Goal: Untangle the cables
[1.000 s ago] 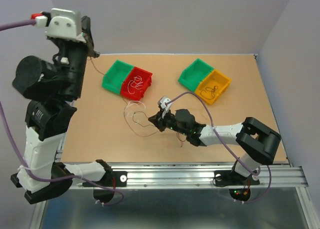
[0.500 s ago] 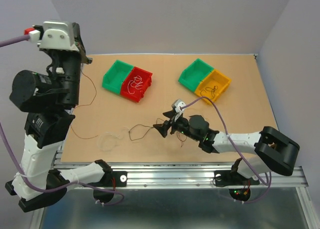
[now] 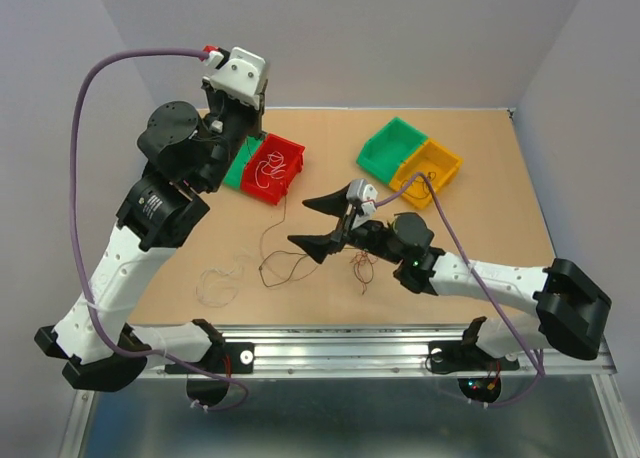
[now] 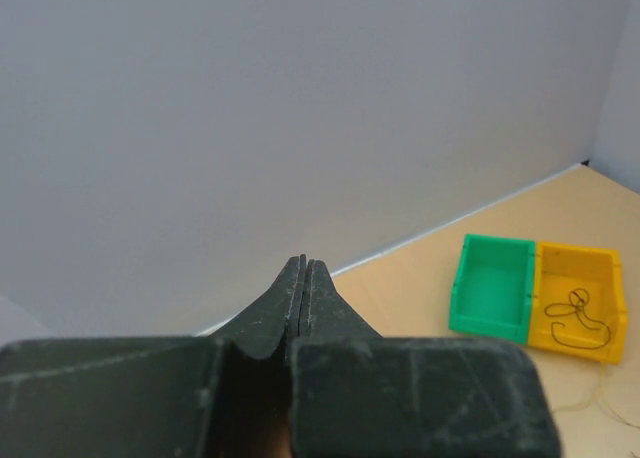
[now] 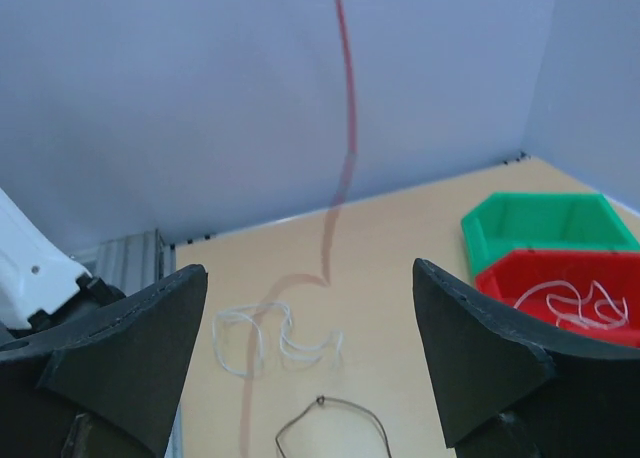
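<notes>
Your right claw (image 3: 316,224) stands wide, nothing between its black fingers (image 5: 130,348); it hovers high over the middle of the tan desk (image 3: 480,228). Your left claw (image 4: 303,270) is pinched fully closed, raised high at the far left by the wall; no wire shows at its tips in the left wrist view, so you can't tell whether it pinches anything.

A hair-thin reddish-brown cable (image 5: 346,148) drops from above the right wrist view to the desk, seen through the right claw's gap but farther off; in the top view it climbs from the desk toward the left claw.

- Loose on the desk:
  - a dark curly cable (image 3: 283,268) lies just left of the right claw;
  - a whitish looped cable (image 3: 218,283) lies further left, toward the near edge;
  - a short reddish curly cable (image 3: 362,268) lies just beside the right wrist.
- Far left:
  - a red plastic bin (image 3: 296,163) holds whitish curled cables (image 3: 270,170);
  - a green plastic bin (image 5: 545,223) touches it, mostly hidden by the left arm in the top view.
- Far right:
  - a second green plastic bin (image 3: 385,148) touches a yellow plastic bin (image 3: 447,163);
  - the yellow one holds a dark looped cable (image 3: 422,183); the green one holds nothing.
</notes>
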Robot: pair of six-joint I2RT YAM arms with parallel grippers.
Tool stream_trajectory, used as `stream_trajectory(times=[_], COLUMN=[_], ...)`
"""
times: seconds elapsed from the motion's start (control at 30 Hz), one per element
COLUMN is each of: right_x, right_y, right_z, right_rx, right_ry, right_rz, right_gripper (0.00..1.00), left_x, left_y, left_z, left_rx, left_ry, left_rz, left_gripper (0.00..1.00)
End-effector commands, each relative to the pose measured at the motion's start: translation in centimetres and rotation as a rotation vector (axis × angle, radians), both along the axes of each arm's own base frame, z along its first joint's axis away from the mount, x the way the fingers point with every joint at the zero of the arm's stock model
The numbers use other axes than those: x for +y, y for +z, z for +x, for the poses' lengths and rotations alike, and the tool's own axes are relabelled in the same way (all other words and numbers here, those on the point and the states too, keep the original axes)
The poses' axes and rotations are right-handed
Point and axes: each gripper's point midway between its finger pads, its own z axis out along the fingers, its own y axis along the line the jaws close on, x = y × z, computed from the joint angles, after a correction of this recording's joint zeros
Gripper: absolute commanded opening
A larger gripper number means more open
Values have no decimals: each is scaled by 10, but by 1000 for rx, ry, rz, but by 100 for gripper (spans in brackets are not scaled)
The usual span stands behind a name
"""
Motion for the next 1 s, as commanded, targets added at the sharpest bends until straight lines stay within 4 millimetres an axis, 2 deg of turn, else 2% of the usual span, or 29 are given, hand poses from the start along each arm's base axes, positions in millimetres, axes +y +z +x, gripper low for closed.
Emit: stream_trajectory(times=[0.0,0.1,0.23,0.3,0.43,0.57,0.6,0.67,0.77,0.87,0.97], right_x=[17,24,26,25,24,15,13,13,21,25,29], right_y=[67,78,78,79,82,80,79,76,70,67,64], right_z=[-3,4,24,30,33,46,49,49,39,37,33], right_rx=[-103,-107,-96,-96,-96,-78,-75,-75,-89,-78,-78], right_ry=[62,46,-43,-73,-90,-180,-198,-196,-126,-105,-74], right_rz=[131,150,154,158,164,170,168,160,138,133,124], right_gripper=[89,88,84,73,63,55,47,39,35,17,18], left_x=[-15,-27,-38,-45,-56,-57,-56,-58,-59,-58,-57], left_y=[10,-3,-13,-24,-44,-55,-56,-58,-62,-61,-58], left_z=[-11,-6,-7,-8,-6,-5,-6,-10,-12,-12,-14], left_rx=[-11,23,56,80,133,159,160,165,176,177,172], left_ry=[-108,-138,-185,-221,-259,-253,-256,-276,-285,-285,-284], left_rz=[-74,-61,-60,-48,-25,-12,-11,-8,-5,-6,-10], left_gripper=[0,0,0,0,0,0,0,0,0,0,0])
